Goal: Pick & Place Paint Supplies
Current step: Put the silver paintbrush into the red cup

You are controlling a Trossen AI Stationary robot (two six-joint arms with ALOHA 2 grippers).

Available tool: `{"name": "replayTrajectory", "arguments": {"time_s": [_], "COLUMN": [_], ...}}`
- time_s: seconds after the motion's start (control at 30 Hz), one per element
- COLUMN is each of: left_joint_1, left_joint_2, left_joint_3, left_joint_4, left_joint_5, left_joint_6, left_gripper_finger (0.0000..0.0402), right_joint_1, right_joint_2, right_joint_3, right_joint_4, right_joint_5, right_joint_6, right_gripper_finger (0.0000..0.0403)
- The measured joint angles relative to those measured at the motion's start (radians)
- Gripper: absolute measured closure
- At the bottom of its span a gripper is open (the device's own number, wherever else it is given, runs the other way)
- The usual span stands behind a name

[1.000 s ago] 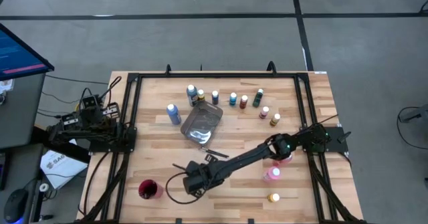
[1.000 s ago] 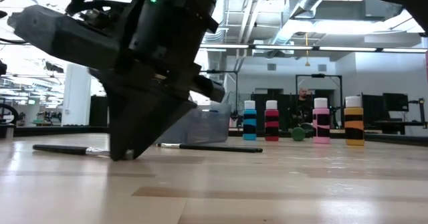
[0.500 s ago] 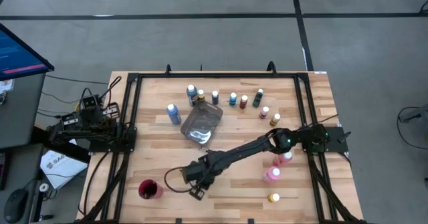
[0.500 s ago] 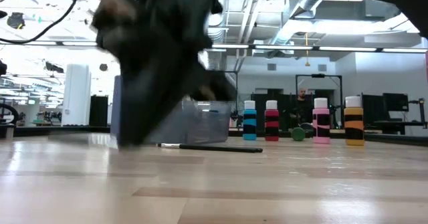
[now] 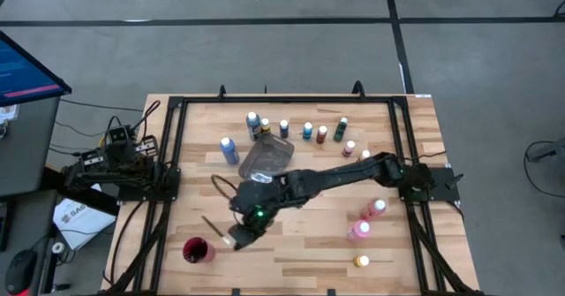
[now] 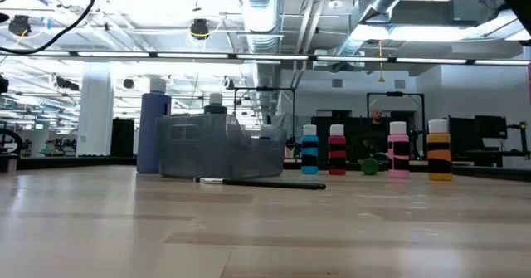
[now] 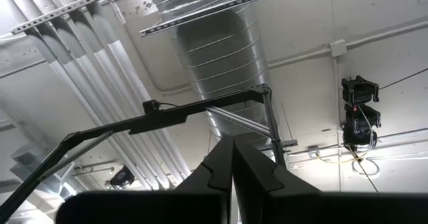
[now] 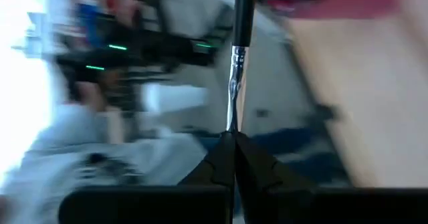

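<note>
right gripper [image 5: 231, 239]: clamped on paintbrush [image 8: 235, 63], brush sticking out ahead | red cup [image 5: 196, 250]: just beside | left gripper [image 7: 232, 177]: closed, parked aside

— Where do your cameras sit?

— One hangs above me and looks straight down on the whole worktop [image 5: 300, 252], both my arms and the grey floor around. Another sits at the worktop's own height, looking level across the boards into the hall behind.

— And the wrists?

— My left wrist camera points up at the ceiling ducts, past my closed left claw [image 7: 233, 165]. My right wrist camera looks along my right claw [image 8: 233, 144], very close, with the paintbrush [image 8: 238, 43] running straight ahead.

— What do the views share?

— The overhead and level views both take in the grey tray [image 5: 267, 162] [image 6: 217, 145] and the row of bottles [image 5: 307, 131] [image 6: 310, 149]; only the level one shows a brush lying near the tray [image 6: 259, 182].
</note>
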Motion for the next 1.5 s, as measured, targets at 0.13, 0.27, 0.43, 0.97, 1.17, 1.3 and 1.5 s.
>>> {"name": "replayTrajectory", "arguments": {"time_s": [0.13,0.27,0.43,0.97,1.17,1.3,1.5], "left_joint_1": [0.0,0.0,0.0,0.019,0.019,0.019,0.019], "left_joint_2": [0.0,0.0,0.0,0.0,0.0,0.0,0.0], "left_joint_3": [0.0,0.0,0.0,0.0,0.0,0.0,0.0], "left_joint_4": [0.0,0.0,0.0,-0.008,-0.008,-0.008,-0.008], "left_joint_5": [0.0,0.0,0.0,0.0,0.0,0.0,0.0], "left_joint_6": [0.0,0.0,0.0,0.0,0.0,0.0,0.0], "left_gripper_finger": [0.0399,0.0399,0.0399,0.0399,0.0399,0.0399,0.0399], "right_joint_1": [0.007,0.02,0.04,0.043,0.04,0.042,0.032], "right_joint_2": [0.021,0.032,0.076,0.235,0.249,0.248,0.248], "right_joint_3": [-0.002,-0.001,0.0,0.002,-0.001,0.0,0.0], "right_joint_4": [0.253,0.401,0.541,0.787,0.728,0.675,0.655], "right_joint_5": [-0.03,-0.027,-0.016,0.038,0.046,0.046,0.046], "right_joint_6": [0.214,0.43,0.675,1.01,1.02,1.026,1.028], "right_gripper_finger": [0.0403,0.0403,0.0403,0.0403,0.0403,0.0402,0.0386]}}
